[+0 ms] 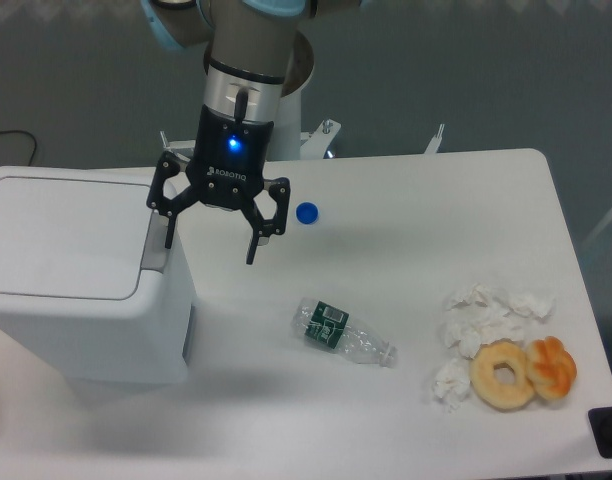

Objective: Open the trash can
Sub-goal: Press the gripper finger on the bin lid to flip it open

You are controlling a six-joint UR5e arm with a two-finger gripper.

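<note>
Claw [210,236] body: white brand lettering, reads "ROBOTIQ". Bottle [343,336] label: green, print too small, illegible.
</note>
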